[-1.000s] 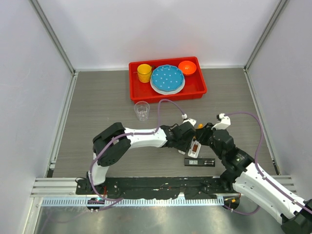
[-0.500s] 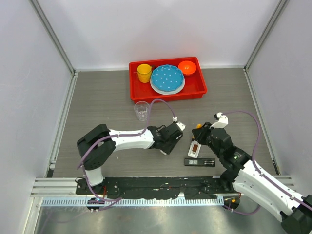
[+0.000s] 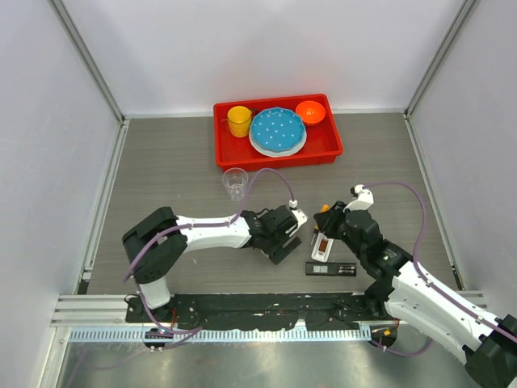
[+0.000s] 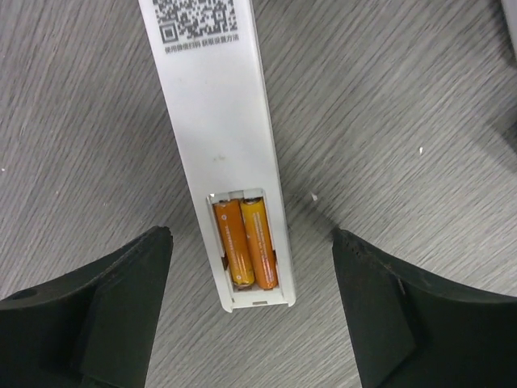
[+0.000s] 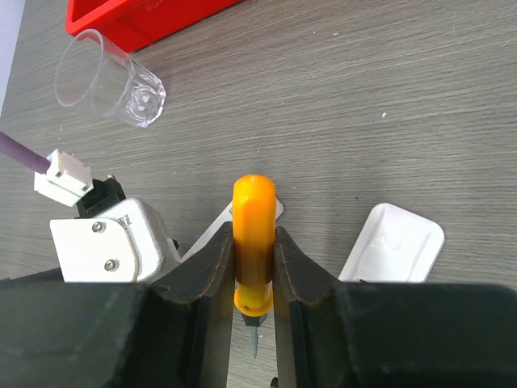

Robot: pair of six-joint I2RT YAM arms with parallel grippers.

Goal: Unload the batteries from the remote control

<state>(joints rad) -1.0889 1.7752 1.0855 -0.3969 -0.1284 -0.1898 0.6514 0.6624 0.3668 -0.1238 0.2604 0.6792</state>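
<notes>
1. While we look down from above, a red tray (image 3: 323,149) and a clear cup (image 3: 235,183) stand well apart from the white remote (image 3: 321,252), and a black bar (image 3: 331,268) lies just beside it.
2. From our left wrist, the batteries (image 4: 246,242) lie in the remote's open bay, between our released left fingers (image 4: 97,315) and touching neither.
3. From our right wrist, our right fingers (image 5: 202,275) are clenched on an orange-handled screwdriver (image 5: 254,234).

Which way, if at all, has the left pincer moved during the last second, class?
Yes. The left pincer has pulled back leftward, away from the white remote, which lies where it did next to the black remote.
</notes>
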